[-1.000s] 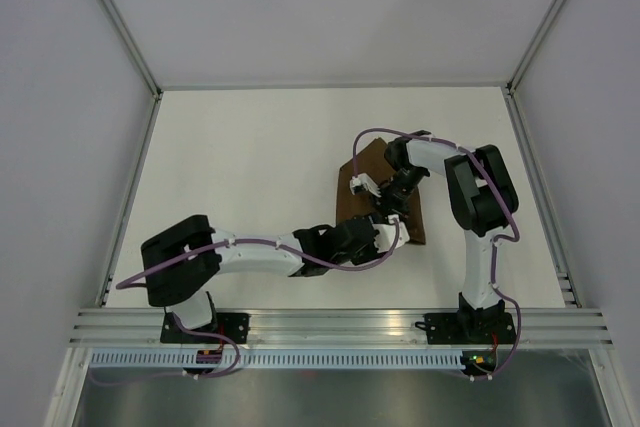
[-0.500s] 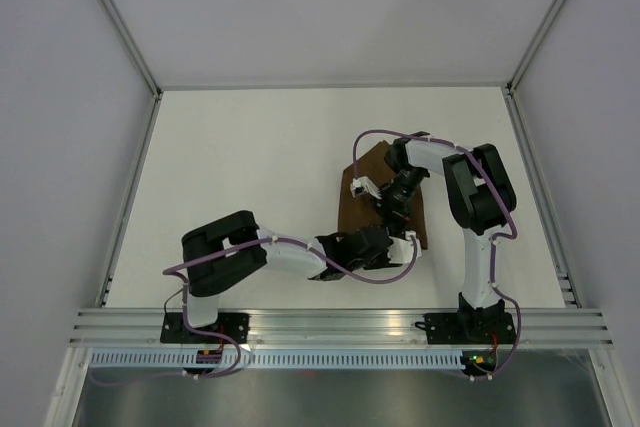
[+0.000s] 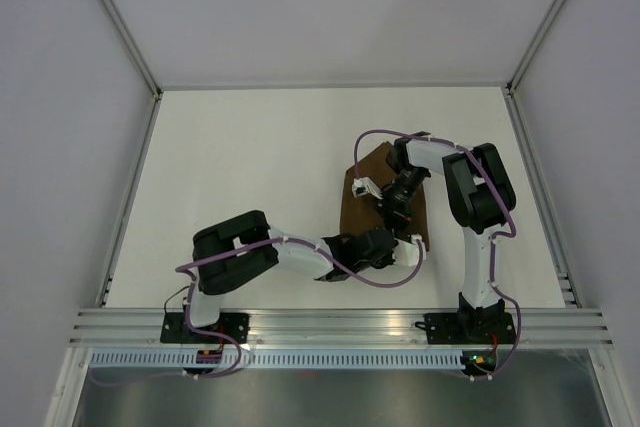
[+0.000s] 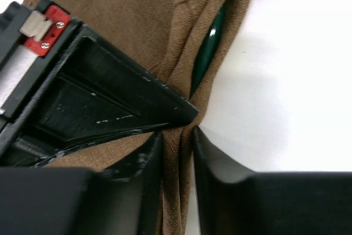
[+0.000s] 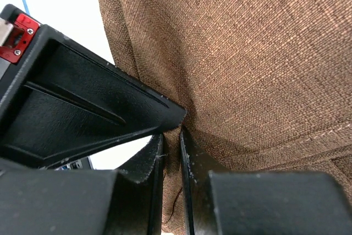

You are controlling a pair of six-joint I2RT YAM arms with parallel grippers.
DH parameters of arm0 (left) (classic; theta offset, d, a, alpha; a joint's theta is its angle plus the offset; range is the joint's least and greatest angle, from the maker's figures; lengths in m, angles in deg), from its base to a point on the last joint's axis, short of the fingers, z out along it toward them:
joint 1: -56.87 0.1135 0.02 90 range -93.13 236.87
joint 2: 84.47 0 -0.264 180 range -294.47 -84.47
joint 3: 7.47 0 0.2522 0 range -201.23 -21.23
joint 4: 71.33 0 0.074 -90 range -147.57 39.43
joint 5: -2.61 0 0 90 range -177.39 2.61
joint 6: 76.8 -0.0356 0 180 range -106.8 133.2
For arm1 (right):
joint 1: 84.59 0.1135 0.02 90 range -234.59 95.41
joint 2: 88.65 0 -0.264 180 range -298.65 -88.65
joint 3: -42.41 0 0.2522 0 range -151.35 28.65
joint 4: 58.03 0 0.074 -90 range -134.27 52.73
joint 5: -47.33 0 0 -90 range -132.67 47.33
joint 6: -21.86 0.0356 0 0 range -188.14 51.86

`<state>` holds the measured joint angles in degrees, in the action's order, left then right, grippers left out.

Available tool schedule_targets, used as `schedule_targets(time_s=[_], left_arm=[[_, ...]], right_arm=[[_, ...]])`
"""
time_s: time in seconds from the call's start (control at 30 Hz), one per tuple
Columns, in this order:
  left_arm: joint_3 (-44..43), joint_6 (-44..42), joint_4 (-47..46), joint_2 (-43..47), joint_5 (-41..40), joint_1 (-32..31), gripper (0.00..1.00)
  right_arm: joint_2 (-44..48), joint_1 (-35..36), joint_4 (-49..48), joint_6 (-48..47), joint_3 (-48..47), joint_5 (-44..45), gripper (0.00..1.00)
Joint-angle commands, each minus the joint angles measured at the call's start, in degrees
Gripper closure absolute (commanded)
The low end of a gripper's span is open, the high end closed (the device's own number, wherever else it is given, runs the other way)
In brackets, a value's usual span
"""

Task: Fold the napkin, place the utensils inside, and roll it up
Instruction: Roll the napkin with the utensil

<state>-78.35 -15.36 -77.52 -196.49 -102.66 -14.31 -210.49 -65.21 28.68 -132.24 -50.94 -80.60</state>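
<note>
— Where's my napkin (image 3: 372,160)?
— Dark-brown woven cloth, folded and creased, lying on the table (image 3: 250,167), right of centre.
— And my utensil (image 4: 208,48)?
— Only its dark green handle shows, tucked in a fold along the napkin's edge.

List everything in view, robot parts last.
napkin: one, brown, folded on the table right of centre.
utensil: one, dark green handle showing, tucked in the napkin's fold; rest hidden.
table: one, white, under everything.
rail: one, silver, along the near edge.
arms: two, white and black, left and right, bases at the rail.
cables: two, purple, one along each arm.
left gripper: one, black, pinching the napkin's edge.
right gripper: one, black, pinching a napkin fold.
</note>
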Motion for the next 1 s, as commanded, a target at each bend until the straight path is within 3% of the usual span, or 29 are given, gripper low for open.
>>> schedule_targets(time_s=[0.0, 0.13, 0.27, 0.63, 0.97], left_arm=[[-0.71, -0.89, 2.01, -2.32, 2.26, 0.07, 0.7], [-1.15, 0.16, 4.03, -2.58, 3.75, 0.34, 0.81], [-2.2, 1.57, 8.06, -2.14, 7.08, 1.04, 0.98], [-5.28, 7.9, 15.54, -0.3, 20.09, 5.52, 0.98], [-9.58, 14.39, 23.1, -1.0, 32.04, 10.88, 0.98]], right_arm=[[-3.4, 0.22, -7.29, -2.88, 0.93, 7.17, 0.83], [-3.23, 0.22, -7.29, -2.79, 0.93, 7.26, 0.83], [-2.09, -0.04, -7.29, -2.44, 1.02, 6.73, 0.8], [7.31, -4.08, -2.64, -2.7, -0.83, -0.64, 0.47], [15.4, -11.19, -2.1, -0.51, -2.06, -8.47, 0.44]])
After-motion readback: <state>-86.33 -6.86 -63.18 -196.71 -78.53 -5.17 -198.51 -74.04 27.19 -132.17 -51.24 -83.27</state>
